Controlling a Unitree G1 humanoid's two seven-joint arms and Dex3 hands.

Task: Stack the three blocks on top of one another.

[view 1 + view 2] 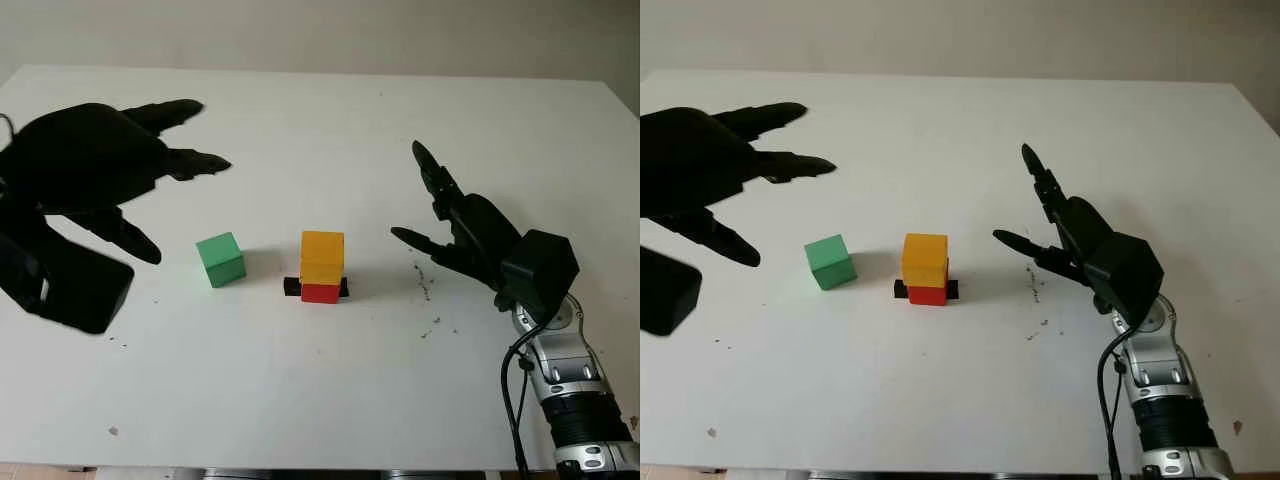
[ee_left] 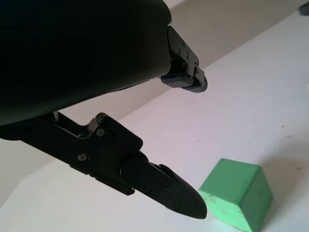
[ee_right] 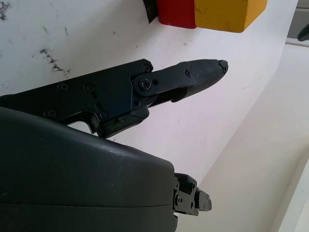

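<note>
Three small cubes sit on the white table (image 1: 300, 400). The yellow block (image 1: 322, 258) stands squarely on the red block (image 1: 320, 292), which shows as a low red band under it; a thin black strip (image 1: 291, 287) pokes out on either side at the red block's base. Their faces are plain and matte, with softly rounded edges, and no lettering or mark can be read on any of them. This two-high stack lies between the two hands, nearer the right hand (image 1: 452, 225), which hovers just to its side with its fingers extended and holding nothing, its fingertips (image 3: 208, 70) pointing toward the stack with a gap of bare table between. The green block (image 1: 221, 259) sits alone on the table, beside the stack but apart from it, a little turned so that one corner faces forward. It lies below and ahead of the left hand (image 1: 95, 170), which is raised above the table, open and holding nothing, its fingertips well above the green block without touching it.
</note>
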